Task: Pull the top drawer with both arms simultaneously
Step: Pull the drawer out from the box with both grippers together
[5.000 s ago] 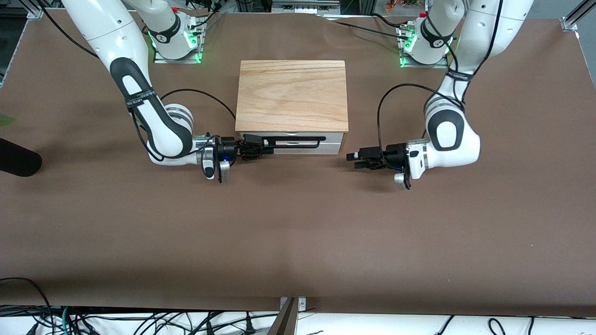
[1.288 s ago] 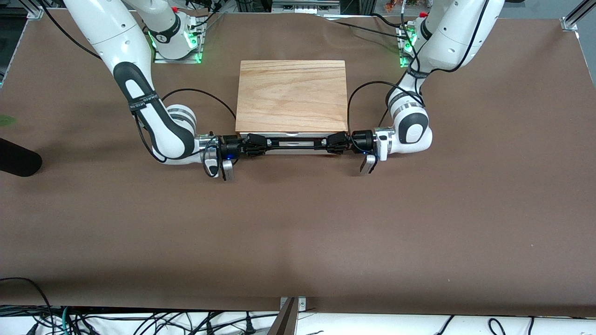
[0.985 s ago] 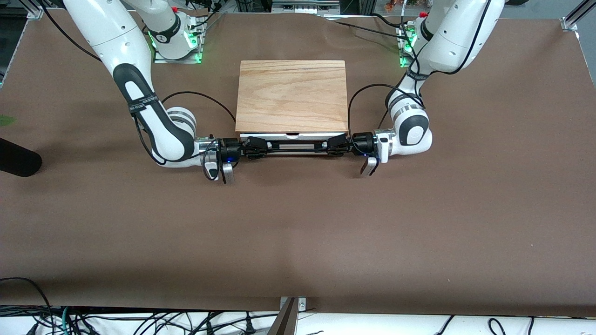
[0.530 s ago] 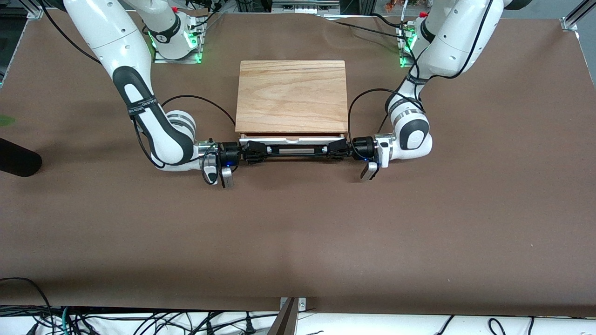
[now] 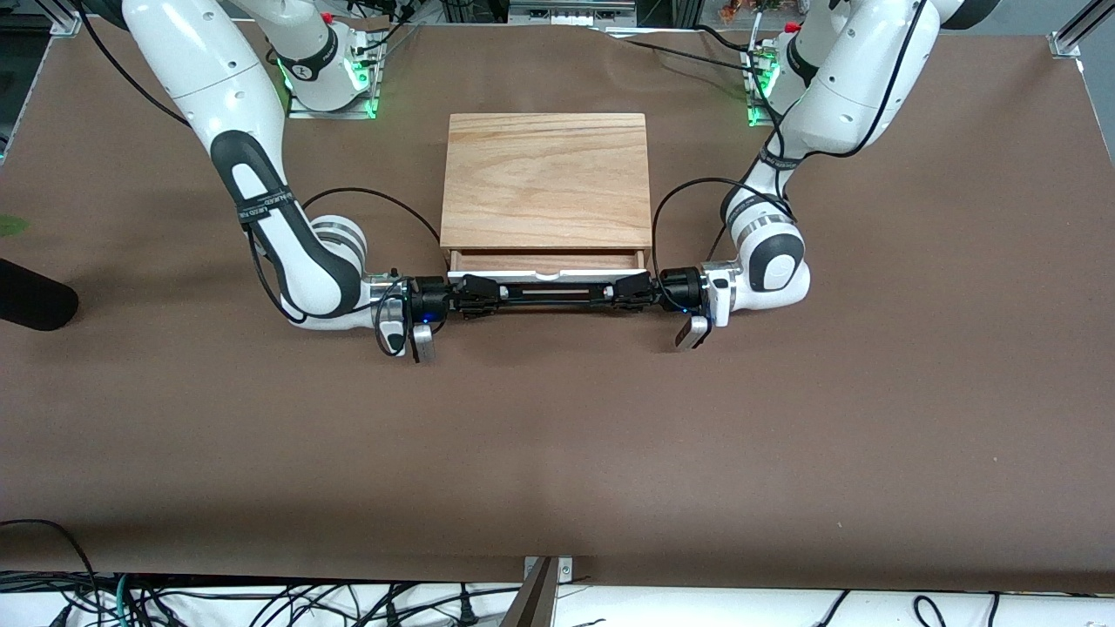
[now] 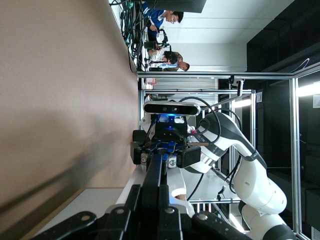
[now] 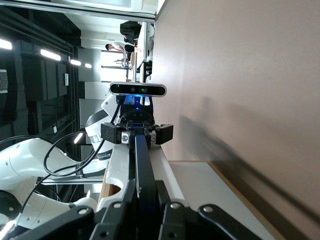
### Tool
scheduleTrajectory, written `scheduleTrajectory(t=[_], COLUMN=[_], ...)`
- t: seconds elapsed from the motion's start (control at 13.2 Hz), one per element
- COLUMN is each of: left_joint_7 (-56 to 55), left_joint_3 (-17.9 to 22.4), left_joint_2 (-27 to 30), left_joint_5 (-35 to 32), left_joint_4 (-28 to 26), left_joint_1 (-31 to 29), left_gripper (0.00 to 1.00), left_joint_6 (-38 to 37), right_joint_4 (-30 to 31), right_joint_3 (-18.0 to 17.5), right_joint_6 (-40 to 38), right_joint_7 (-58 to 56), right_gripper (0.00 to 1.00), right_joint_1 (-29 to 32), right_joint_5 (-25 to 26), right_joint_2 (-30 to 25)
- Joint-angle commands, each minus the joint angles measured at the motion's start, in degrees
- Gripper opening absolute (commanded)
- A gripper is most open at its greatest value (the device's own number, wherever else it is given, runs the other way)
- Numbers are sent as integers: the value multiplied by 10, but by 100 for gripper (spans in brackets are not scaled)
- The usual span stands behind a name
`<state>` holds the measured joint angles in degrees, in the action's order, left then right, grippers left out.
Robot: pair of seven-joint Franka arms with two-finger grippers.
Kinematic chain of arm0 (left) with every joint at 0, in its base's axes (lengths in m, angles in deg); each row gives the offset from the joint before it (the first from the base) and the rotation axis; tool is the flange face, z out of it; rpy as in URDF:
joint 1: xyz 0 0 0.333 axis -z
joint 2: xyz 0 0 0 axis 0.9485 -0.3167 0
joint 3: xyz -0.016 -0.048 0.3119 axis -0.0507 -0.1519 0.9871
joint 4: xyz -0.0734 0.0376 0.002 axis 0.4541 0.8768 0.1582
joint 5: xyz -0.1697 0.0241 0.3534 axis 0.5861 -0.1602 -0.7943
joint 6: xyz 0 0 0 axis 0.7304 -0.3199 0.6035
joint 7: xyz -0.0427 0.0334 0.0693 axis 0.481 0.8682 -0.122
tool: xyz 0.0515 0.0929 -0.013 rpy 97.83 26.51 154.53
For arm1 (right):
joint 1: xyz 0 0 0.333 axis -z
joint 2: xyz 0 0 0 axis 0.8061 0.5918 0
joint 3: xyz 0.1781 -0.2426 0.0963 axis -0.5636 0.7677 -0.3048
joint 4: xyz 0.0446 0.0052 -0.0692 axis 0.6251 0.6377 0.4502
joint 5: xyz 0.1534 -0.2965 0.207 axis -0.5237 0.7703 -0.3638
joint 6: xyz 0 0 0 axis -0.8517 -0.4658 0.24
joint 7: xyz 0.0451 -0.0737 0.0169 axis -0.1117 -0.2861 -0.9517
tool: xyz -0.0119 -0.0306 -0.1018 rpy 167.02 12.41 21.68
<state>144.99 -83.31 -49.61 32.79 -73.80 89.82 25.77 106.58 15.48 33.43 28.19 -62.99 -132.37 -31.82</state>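
The top drawer (image 5: 547, 260) stands partly out of the cabinet, its pale tan floor showing under the oak-grain top board (image 5: 546, 178). Its white front panel (image 5: 549, 275) carries the thin black bar handle (image 5: 550, 293). My right gripper (image 5: 486, 293) is shut on the handle's end toward the right arm. My left gripper (image 5: 620, 292) is shut on the other end. In the left wrist view my left gripper (image 6: 151, 194) clamps the handle (image 6: 153, 172). In the right wrist view my right gripper (image 7: 145, 194) clamps the handle (image 7: 141, 162). Each wrist view shows the other gripper farther along the bar.
The cabinet stands on a brown table (image 5: 557, 435) between the two arm bases. A black cylinder (image 5: 35, 300) lies at the table's edge toward the right arm's end. Cables hang along the edge nearest the front camera.
The left gripper came in from the side and shut on the handle. Over the last second both grippers moved toward the front camera, and the drawer slid out with them.
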Motion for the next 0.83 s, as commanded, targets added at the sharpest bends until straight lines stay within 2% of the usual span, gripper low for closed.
scheduleTrajectory(t=[0.0, 0.3, 0.76], left_joint_7=[-16, -49, -75], left_joint_3=[0, 13, 26], left_joint_2=[-52, -63, -81], left_joint_5=[21, 18, 18], left_joint_4=[46, 70, 105], left_joint_1=[5, 5, 4], left_gripper=[0, 0, 0], left_joint_6=[30, 29, 30], right_joint_4=[-67, -74, -100], right_joint_3=[2, 7, 9], right_joint_6=[-9, -13, -13], right_joint_7=[35, 36, 52], right_gripper=[0, 0, 0], right_joint_1=[12, 14, 14], right_joint_5=[-30, -62, -62], right_joint_2=[9, 25, 42])
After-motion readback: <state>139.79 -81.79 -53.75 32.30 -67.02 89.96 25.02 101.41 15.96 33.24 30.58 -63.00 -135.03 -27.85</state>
